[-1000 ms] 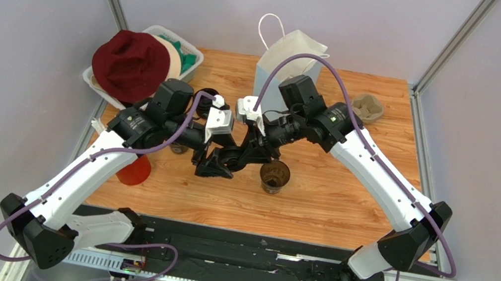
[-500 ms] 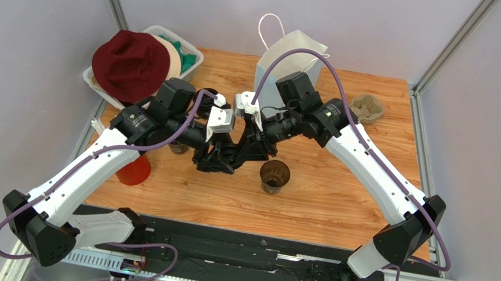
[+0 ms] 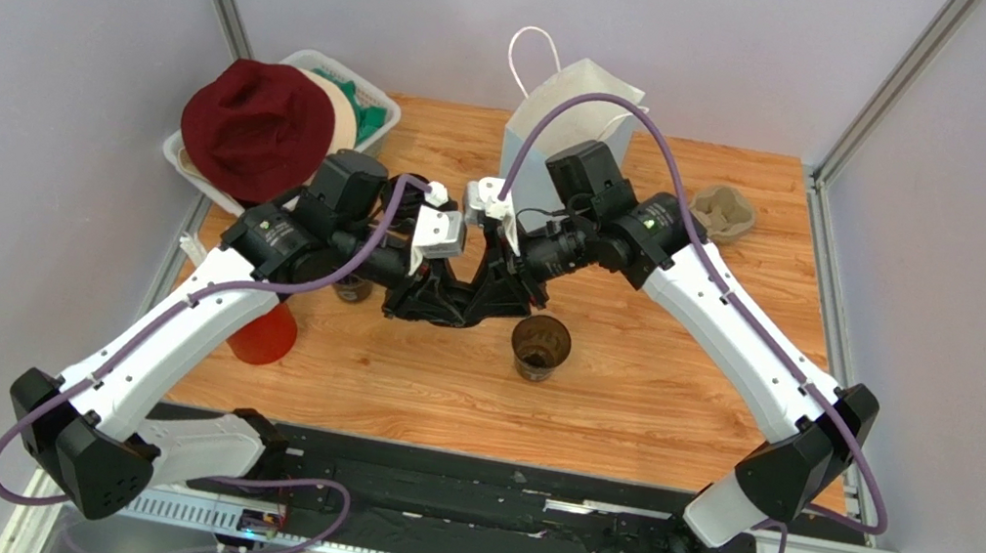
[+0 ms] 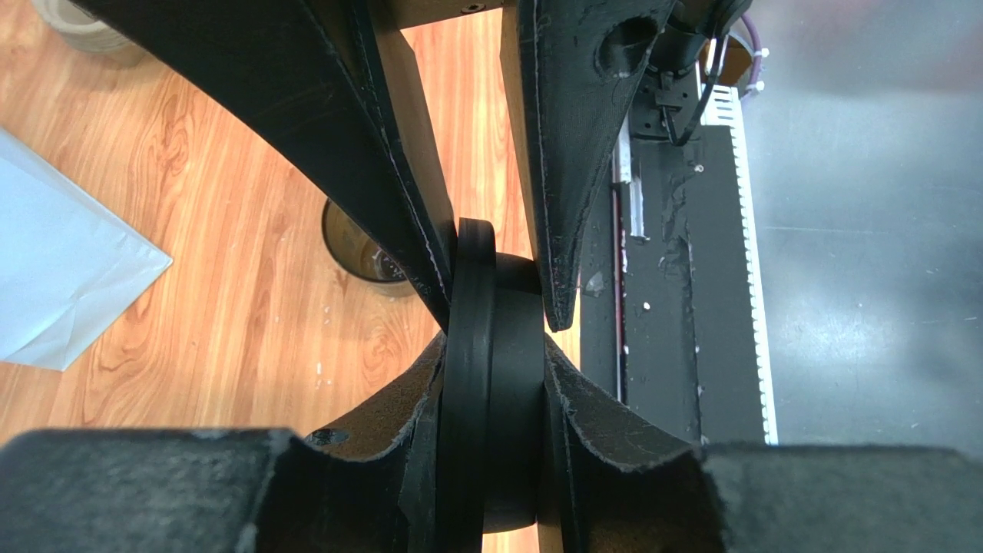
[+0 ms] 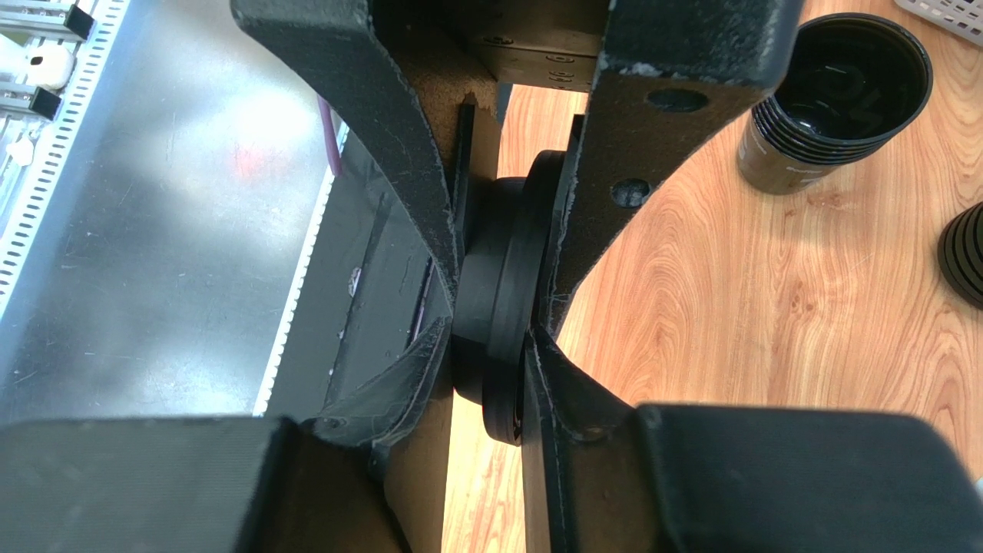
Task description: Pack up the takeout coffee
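Note:
The takeout coffee (image 3: 540, 345) is a small dark cup with a brownish inside, standing open-topped on the wooden table, and it also peeks out behind the fingers in the left wrist view (image 4: 360, 248). Just left of it, above the table, both grippers meet on one black round lid (image 4: 490, 380) (image 5: 508, 288). My left gripper (image 3: 432, 304) (image 4: 494, 357) has both pads pressed on the lid's faces. My right gripper (image 3: 489, 294) (image 5: 494, 346) pinches the same lid from the opposite side. The pale-blue paper bag (image 3: 569, 118) stands upright at the back.
A stack of black cups (image 5: 848, 98) and a stack of lids (image 5: 963, 254) sit left of the grippers. A red cup (image 3: 264, 334) stands by the left arm. A white bin (image 3: 382, 126) with a maroon hat (image 3: 255, 128) is back left, a grey pulp tray (image 3: 725, 213) back right.
My left gripper's fingers have narrowed onto the lid held by the right gripper. The right gripper barely moved, and both held near the same spot.

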